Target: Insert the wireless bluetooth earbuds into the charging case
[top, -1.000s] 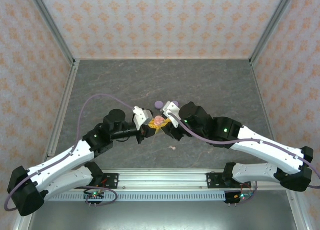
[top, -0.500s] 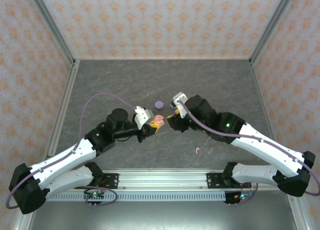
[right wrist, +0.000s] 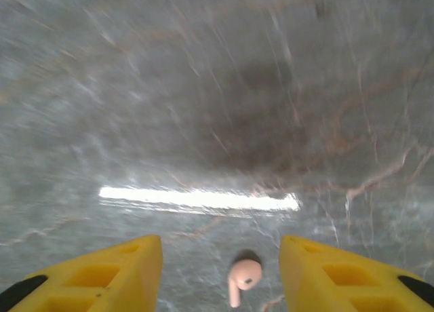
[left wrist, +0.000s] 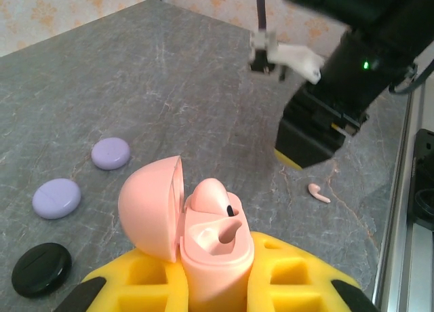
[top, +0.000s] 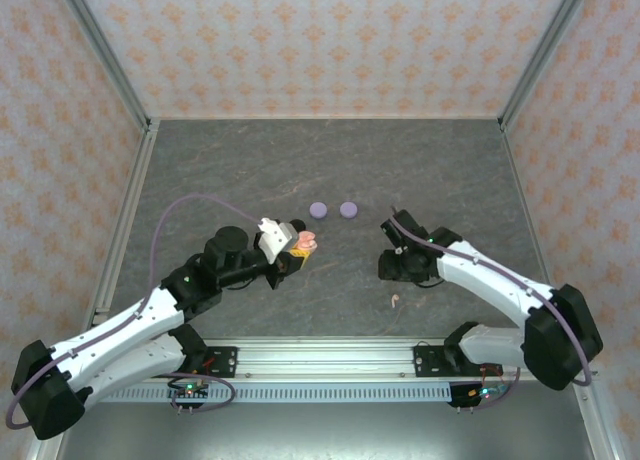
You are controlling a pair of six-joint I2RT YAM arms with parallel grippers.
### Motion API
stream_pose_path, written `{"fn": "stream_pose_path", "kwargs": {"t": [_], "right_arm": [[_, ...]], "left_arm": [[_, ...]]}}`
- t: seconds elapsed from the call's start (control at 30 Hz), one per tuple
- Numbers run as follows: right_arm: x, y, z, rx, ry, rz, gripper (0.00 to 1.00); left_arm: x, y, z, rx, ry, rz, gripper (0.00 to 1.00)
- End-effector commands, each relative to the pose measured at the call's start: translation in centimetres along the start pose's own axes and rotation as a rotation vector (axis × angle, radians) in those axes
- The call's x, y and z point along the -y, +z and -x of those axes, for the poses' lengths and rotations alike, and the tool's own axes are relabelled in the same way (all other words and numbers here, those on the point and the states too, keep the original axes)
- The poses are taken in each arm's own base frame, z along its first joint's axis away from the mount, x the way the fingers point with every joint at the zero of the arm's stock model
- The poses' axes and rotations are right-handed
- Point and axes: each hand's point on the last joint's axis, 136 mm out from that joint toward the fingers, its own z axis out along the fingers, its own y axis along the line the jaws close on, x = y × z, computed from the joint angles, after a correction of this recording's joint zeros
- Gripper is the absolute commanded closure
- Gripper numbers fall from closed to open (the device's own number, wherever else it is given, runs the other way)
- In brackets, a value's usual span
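I have the left claw point(left wrist: 217, 279) clamped on a pale pink charging case point(left wrist: 215, 254), its ribbed yellow fingers point(left wrist: 139, 281) pressed to either side of the smooth, glossy body. The case stands upright with its domed lid point(left wrist: 150, 207) swung open toward 9 o'clock. One pink earbud point(left wrist: 211, 193) sits in its well, rounded head up, a small black dot on its face, stem down inside the case. From overhead the case point(top: 306, 242) is held just left of the table's middle, and the table point(top: 200, 170) is a grey, marble-veined slab. Two flat, round lavender cases point(top: 319, 209) point(top: 348, 209) lie side by side at 12 to 1 o'clock of it. The left wrist camera also catches a matte black disc-shaped case point(left wrist: 41, 268) at 8 o'clock. My right claw point(right wrist: 218, 247) hangs above the table with its jaws apart, gripping nothing and touching nothing. Down on the stone between its yellow fingers point(right wrist: 102, 271) lies a loose pink earbud point(right wrist: 243, 277), small, smooth and stemmed. Its bulbous head points to 12 o'clock and its stem runs toward 6 to 7 o'clock. Overhead, that earbud point(top: 397, 301) rests at 6 o'clock of the right claw point(top: 398, 270), well apart from the held case.
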Motion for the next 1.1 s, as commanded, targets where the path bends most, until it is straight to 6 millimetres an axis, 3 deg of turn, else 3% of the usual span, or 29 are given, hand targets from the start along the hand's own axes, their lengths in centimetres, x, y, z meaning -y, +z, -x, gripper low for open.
{"fn": "stream_pose_path", "kwargs": {"t": [0.0,0.1,0.23,0.6,1.07], "right_arm": [[1.2,1.3,-1.8,-0.08,0.062,-0.048,0.53],[2.0,2.5,-3.0,-0.129,0.059,-0.087,0.55],[1.4,3.6,-4.0,-0.179,0.073,-0.048,0.61],[0.9,4.7,-5.3,-0.233,0.048,-0.05,0.67],[0.8,3.0,-4.9,-0.189,0.032,-0.065,0.65]], "left_arm": [[-0.3,-0.1,0.1,0.015,0.006,0.021,1.0],[-0.3,-0.1,0.2,0.018,0.011,0.021,1.0],[-0.3,0.1,0.1,0.014,0.015,0.023,1.0],[-0.3,0.5,0.3,0.006,0.012,0.015,1.0],[-0.3,1.2,0.3,-0.006,0.013,0.005,1.0]]}}
